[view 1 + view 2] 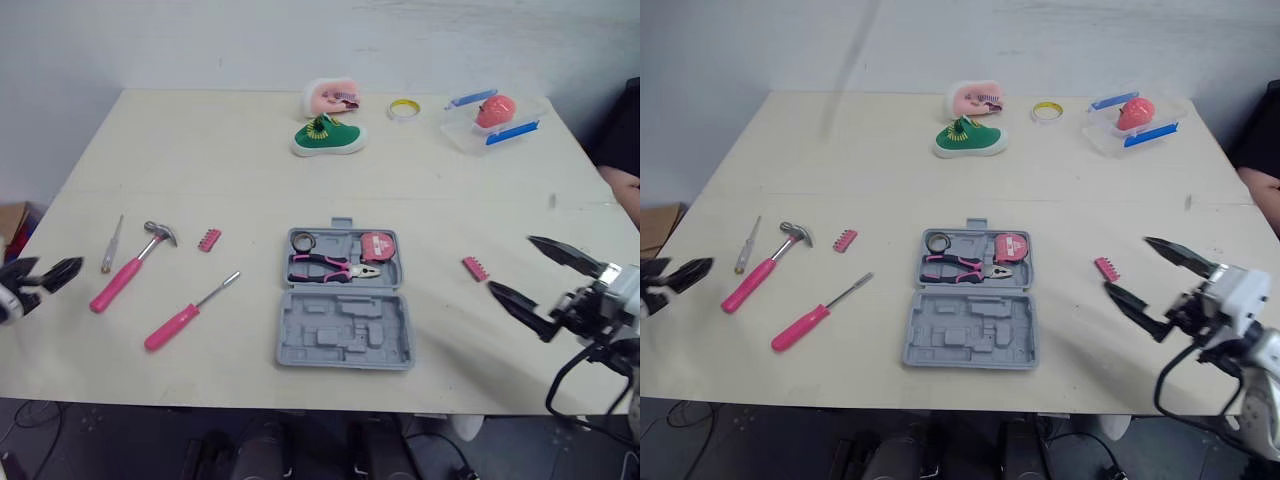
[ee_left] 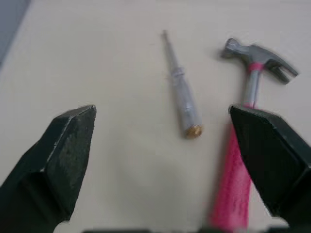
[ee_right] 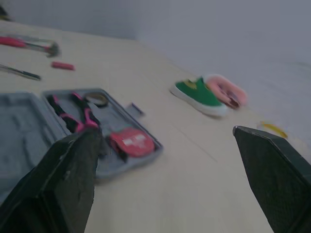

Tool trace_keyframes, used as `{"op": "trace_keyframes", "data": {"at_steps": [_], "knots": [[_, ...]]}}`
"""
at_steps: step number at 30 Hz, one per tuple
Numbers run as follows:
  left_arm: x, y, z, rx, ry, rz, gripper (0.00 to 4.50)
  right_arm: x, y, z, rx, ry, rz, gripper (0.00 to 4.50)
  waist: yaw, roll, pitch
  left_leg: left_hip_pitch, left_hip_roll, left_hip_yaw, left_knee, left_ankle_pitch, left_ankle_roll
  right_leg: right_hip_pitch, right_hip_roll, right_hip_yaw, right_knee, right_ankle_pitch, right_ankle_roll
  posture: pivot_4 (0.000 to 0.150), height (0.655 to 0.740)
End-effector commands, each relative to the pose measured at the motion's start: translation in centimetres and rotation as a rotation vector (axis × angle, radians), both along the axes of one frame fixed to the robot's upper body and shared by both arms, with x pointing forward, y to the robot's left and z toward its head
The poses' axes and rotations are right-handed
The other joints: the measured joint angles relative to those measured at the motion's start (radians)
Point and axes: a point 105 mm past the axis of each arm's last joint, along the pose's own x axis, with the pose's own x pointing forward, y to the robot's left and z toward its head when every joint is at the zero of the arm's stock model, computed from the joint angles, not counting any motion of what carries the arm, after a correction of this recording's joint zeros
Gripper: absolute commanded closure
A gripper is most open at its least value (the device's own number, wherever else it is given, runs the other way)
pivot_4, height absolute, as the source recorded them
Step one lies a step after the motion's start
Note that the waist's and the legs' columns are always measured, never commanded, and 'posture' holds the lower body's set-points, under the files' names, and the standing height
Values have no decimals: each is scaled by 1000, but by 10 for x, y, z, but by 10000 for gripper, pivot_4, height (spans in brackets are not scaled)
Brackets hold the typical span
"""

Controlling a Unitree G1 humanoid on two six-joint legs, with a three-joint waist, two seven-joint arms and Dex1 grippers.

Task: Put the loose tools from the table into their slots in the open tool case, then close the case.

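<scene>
The grey tool case (image 1: 344, 341) lies open mid-table, holding pink pliers (image 1: 330, 267), a pink tape measure (image 1: 377, 246) and a small ring. Left of it lie a pink-handled hammer (image 1: 131, 268), a pink-handled screwdriver (image 1: 188, 313), a slim grey screwdriver (image 1: 111, 244) and a pink bit holder (image 1: 208, 239). A second pink bit holder (image 1: 474, 267) lies right of the case. My left gripper (image 1: 45, 273) is open at the table's left edge, near the hammer handle (image 2: 233, 184). My right gripper (image 1: 535, 277) is open, right of the second bit holder, holding nothing.
At the back of the table sit a green shoe (image 1: 328, 137), a pink object (image 1: 331, 96), a roll of tape (image 1: 403, 108) and a clear box with a pink item (image 1: 493, 118). A person's arm (image 1: 622, 180) shows at the right edge.
</scene>
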Motion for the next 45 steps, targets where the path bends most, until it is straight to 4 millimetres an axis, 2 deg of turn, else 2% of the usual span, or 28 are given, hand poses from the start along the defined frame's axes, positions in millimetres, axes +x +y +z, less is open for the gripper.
{"op": "trace_keyframes", "data": {"at_steps": [1,6,11,18,21,29,32,35,38,41,44,45], "knots": [[11,7,1,67,57,41,704,-2,16,14,29,-33,58,0,-1,-1,0,0,0,0,0,3,3,0,0,0,0,0,0,1500,7400],[33,1,-5,69,106,60,704,-4,38,16,18,-26,151,0,-3,-6,1,-2,0,2,0,4,5,-1,1,-1,2,0,1,1500,7400],[46,-9,-14,60,142,48,704,-3,39,13,23,-12,151,0,0,-8,1,-3,0,2,2,3,5,-1,1,-2,3,0,1,1500,7400],[47,-8,-29,84,237,73,704,-8,46,12,14,-21,191,0,0,-11,1,-2,0,2,7,3,6,-1,1,-1,5,0,1,1500,7400],[44,-8,-37,68,271,81,8136,-10,47,13,3,-28,207,0,-2,-11,1,-2,0,2,7,3,6,-1,1,-1,6,0,1,1500,7400],[40,-9,-52,48,303,80,44877,-12,47,8,-10,-15,217,0,-4,-10,1,-1,1,2,7,4,5,-1,1,-1,6,0,1,1500,7400],[38,-6,-53,44,296,94,44877,-13,45,6,-18,-7,214,0,-5,-10,1,-1,1,2,7,4,5,-1,1,-1,6,0,1,1500,7400],[44,3,-24,69,126,126,44877,-14,42,1,-36,8,210,0,-6,-10,1,0,1,2,7,4,5,-1,1,0,7,0,1,1500,7400],[53,-2,18,130,-89,55,44877,-15,39,-1,-42,9,203,0,-2,-11,1,-1,2,2,7,4,5,-2,1,-1,7,0,1,1500,7400],[55,-28,59,265,-273,-153,44877,-15,33,-6,-68,22,196,0,3,-14,2,-3,2,2,10,3,6,-2,1,-2,6,0,1,1500,7400],[51,-55,70,431,-310,-346,44877,-15,26,-9,-92,33,181,0,10,-14,2,-5,1,1,15,0,8,-1,0,-2,6,0,1,1500,7400],[48,-71,74,464,-330,-443,44877,-15,23,-10,-96,36,172,0,11,-14,2,-4,1,2,15,-1,8,-1,0,-2,6,0,1,1500,7400]]}}
